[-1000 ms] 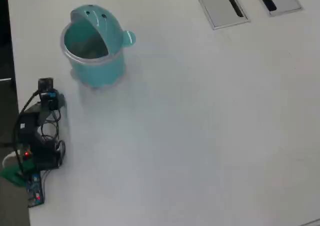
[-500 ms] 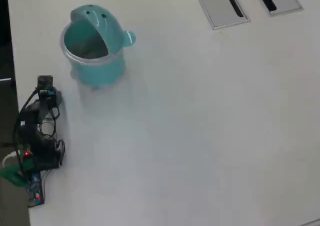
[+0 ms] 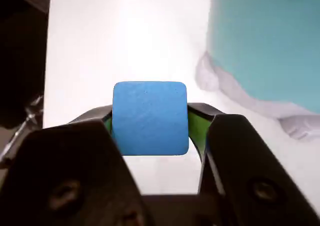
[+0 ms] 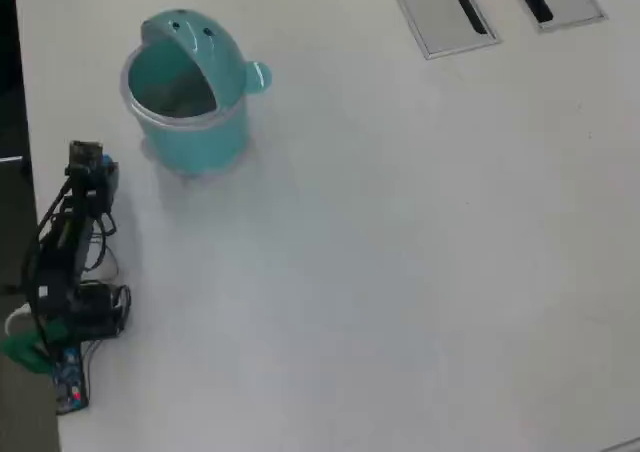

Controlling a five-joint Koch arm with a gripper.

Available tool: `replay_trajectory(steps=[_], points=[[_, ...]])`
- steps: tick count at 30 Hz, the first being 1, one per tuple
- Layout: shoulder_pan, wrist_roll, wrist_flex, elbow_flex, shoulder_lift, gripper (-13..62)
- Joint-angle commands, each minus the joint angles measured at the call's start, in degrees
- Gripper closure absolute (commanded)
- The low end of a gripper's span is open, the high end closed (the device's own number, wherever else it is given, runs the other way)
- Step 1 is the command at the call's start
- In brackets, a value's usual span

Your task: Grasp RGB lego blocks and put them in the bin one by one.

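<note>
Blue block (image 3: pixel 150 118) pinched between the two black jaws of the gripper (image 3: pixel 150 131), carried above the table (image 4: pixel 400 252). Arm stretched further toward the bin (image 4: pixel 185 92) than a second ago, gripper now just beside its lower left wall in the overhead view. Teal wall close at right in the wrist view. Next, probably, a lift over the rim.

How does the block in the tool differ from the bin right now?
Colour: the blue block is saturated blue, the bin teal. Shape: the block is cube-like, the bin round with a domed hood. State: the block is clamped in the tool, off the table; the bin stands upright on the table. Both look plain plastic.
</note>
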Motion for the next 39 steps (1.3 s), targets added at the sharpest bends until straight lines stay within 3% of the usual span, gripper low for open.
replay_trajectory(steps=[1, 7, 20, 29, 39], points=[[0.5, 0.3, 0.2, -6.1, 3.2, 37.0], [3.9, 1.4, 2.7, -14.8, 10.2, 37.0], [13.7, 5.5, 6.2, -32.8, 10.1, 37.0], [20.1, 7.1, -1.6, -41.3, -6.5, 37.0], [23.0, 7.1, -5.4, -43.2, -12.0, 37.0]])
